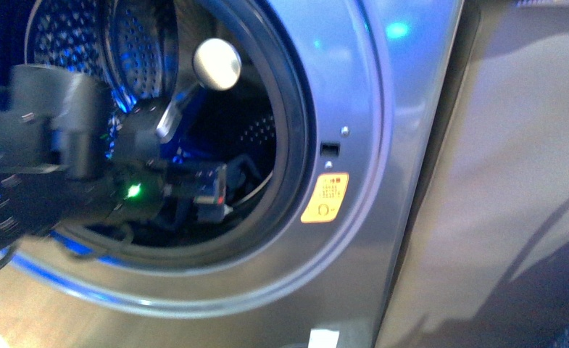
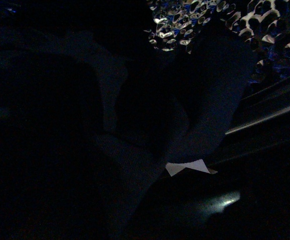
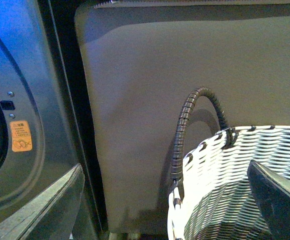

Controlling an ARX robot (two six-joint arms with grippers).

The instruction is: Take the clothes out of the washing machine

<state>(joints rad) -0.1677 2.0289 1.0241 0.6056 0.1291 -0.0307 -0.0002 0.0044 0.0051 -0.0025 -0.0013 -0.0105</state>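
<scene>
Front view: the washing machine (image 1: 383, 87), grey and metallic, with its round door opening (image 1: 281, 145) uncovered and the perforated drum (image 1: 64, 36) visible behind it. An orange sticker (image 1: 325, 197) sits on the front just beside the opening. The black left arm extends through the opening, a green light (image 1: 133, 191) lit on its body. The left end effector (image 1: 209, 190) lies inside the drum, low and near the rim. Blur and shadow hide its fingers here, so whether it is parted or closed cannot be told.

Left wrist view (very dim): the clothes (image 2: 220, 90), folds of dark navy cloth, lie inside the drum and fill most of the frame close to the camera. A small white label (image 2: 187, 167) shows at the lower edge of one fold, and the drum's punched steel wall (image 2: 210, 20) glints behind. Contact between end effector and cloth cannot be confirmed.

Right wrist view: the right end effector (image 3: 163, 167) is outside the machine with its two fingers (image 3: 280, 200) spread wide and nothing between them. It hangs over a grey-and-white woven basket (image 3: 235, 175) with a dark wrapped handle (image 3: 190, 125). The basket stands against a plain grey-brown panel (image 3: 185, 75) next to the machine.
</scene>
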